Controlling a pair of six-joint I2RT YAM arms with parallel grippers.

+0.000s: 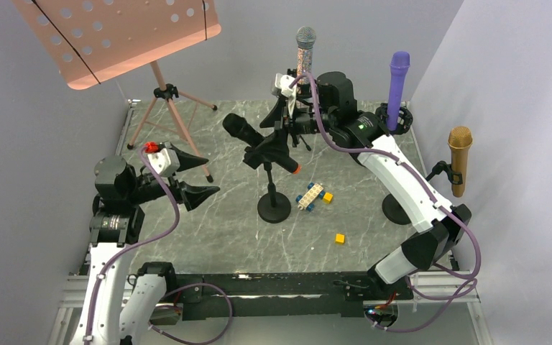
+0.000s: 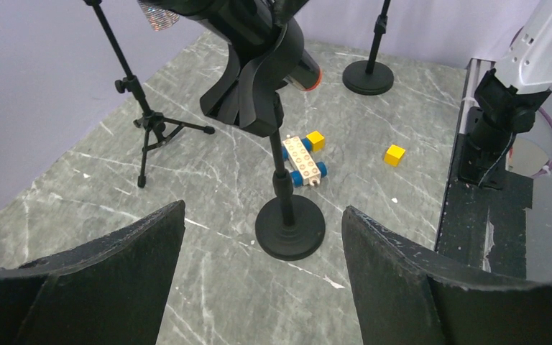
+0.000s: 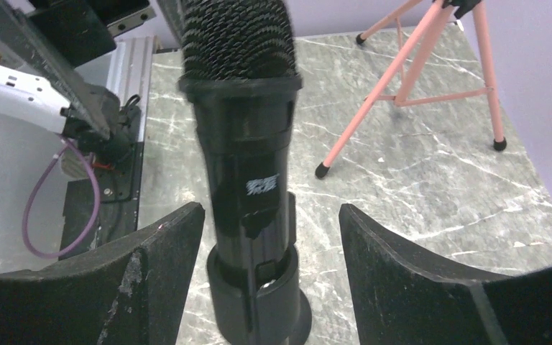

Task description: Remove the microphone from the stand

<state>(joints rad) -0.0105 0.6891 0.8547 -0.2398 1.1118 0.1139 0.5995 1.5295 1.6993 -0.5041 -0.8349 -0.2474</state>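
The black microphone (image 1: 248,132) lies tilted in the clip of a black stand (image 1: 274,206) at the table's middle, its orange-ringed tail pointing down and right. In the right wrist view the microphone (image 3: 241,108) sits in the clip (image 3: 259,295), with my right gripper (image 3: 272,208) open on either side; its left finger is close and its right finger stands apart. From above, the right gripper (image 1: 289,128) is just behind the clip. My left gripper (image 1: 212,178) is open and empty, left of the stand. In its own view the left gripper (image 2: 262,208) faces the stand base (image 2: 290,226).
A pink music stand (image 1: 115,36) on a tripod stands at the back left. A glittery microphone (image 1: 305,43), a purple one (image 1: 398,79) and a gold one (image 1: 460,158) stand upright at the back and right. A toy brick car (image 1: 310,195) and a yellow cube (image 1: 339,238) lie near the stand.
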